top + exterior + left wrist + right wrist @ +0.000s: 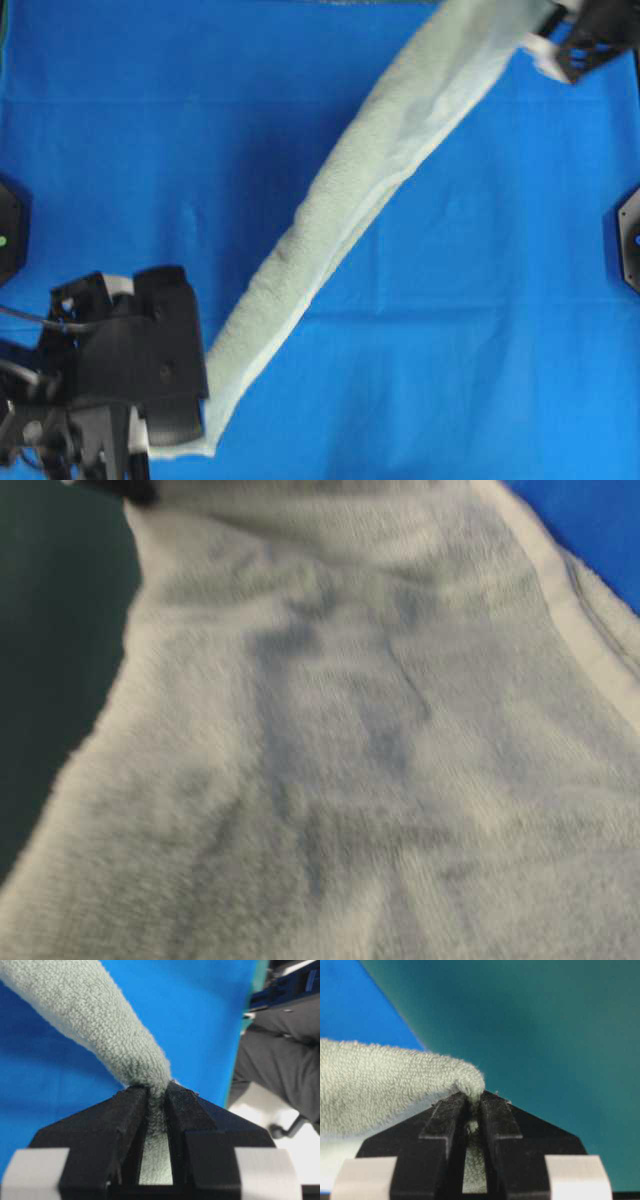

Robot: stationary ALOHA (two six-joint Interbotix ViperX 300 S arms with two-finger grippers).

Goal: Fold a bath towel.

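Bright blue table cloth (150, 130) covers work surface; dark teal backdrop behind it in right wrist view. Bath towel (370, 190) bunched into long narrow band, stretched diagonally between both grippers. Left gripper (157, 1097) jaws clamped on towel's near end, cloth pinched between them (terry pile bulging just beyond fingertips), band running away up-left from it. Right gripper (474, 1099) jaws likewise pressed together on towel's far end, cloth trailing off to its left. Table-level view filled by towel up close.
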